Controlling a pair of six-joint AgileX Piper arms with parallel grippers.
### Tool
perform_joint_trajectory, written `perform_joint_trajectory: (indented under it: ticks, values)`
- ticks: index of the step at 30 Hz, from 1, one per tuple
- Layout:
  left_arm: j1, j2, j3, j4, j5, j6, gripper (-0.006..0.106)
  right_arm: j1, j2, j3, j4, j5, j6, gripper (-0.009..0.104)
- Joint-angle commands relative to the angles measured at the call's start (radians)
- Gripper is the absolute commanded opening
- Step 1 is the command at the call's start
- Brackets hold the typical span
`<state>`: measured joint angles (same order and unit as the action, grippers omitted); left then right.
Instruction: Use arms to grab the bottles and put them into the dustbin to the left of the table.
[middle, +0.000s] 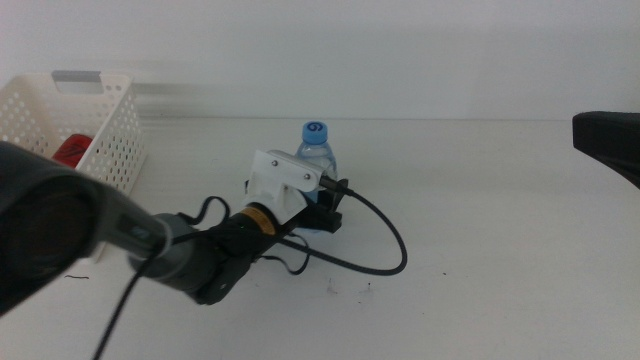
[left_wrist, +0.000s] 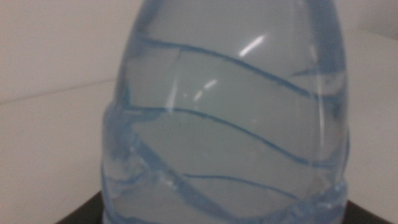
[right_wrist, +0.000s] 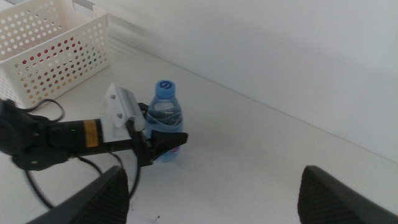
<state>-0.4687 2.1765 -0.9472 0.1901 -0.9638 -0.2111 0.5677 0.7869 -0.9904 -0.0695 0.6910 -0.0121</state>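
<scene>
White table (middle: 480, 220) stretched out bare around the water bottle (middle: 318, 150); beside it, toward the dustbin (middle: 100, 120), my left gripper (middle: 318, 212) straddled its lower body, closure unclear. Something red already lay in the dustbin. My right gripper (right_wrist: 211, 186) waited wide open, well apart

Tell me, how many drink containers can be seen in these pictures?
2. The water bottle stands on the table, at the left pincer. A red container lies in the basket; others may be hidden inside.
</scene>
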Motion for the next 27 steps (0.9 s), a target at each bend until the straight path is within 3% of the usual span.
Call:
perform_joint_trajectory:
  ticks: [1, 8, 12, 17, 21, 27]
  values:
    - [0.002, -0.089, 0.046, -0.019, -0.039, 0.005, 0.021, -0.009, -0.003, -0.008, -0.002, -0.008, -0.006, 0.085]
    - [0.002, -0.374, 0.2, -0.04, 0.098, 0.003, 0.021, -0.009, -0.003, -0.008, -0.002, -0.008, -0.006, 0.085]
    - [0.0, -0.552, 0.187, 0.031, 0.365, -0.006, 0.021, -0.009, -0.003, -0.008, -0.002, -0.008, -0.006, 0.085]
    - [0.0, -0.767, 0.117, 0.023, 0.686, -0.041, 0.021, -0.009, -0.003, -0.008, -0.002, -0.008, -0.006, 0.085]
    - [0.028, -0.837, -0.02, -0.042, 1.087, -0.021, 0.021, -0.009, -0.003, -0.008, -0.002, -0.008, -0.006, 0.085]
    - [0.181, -0.814, -0.318, -0.32, 1.521, 0.392, 0.021, -0.009, -0.003, -0.008, -0.002, -0.008, -0.006, 0.085]
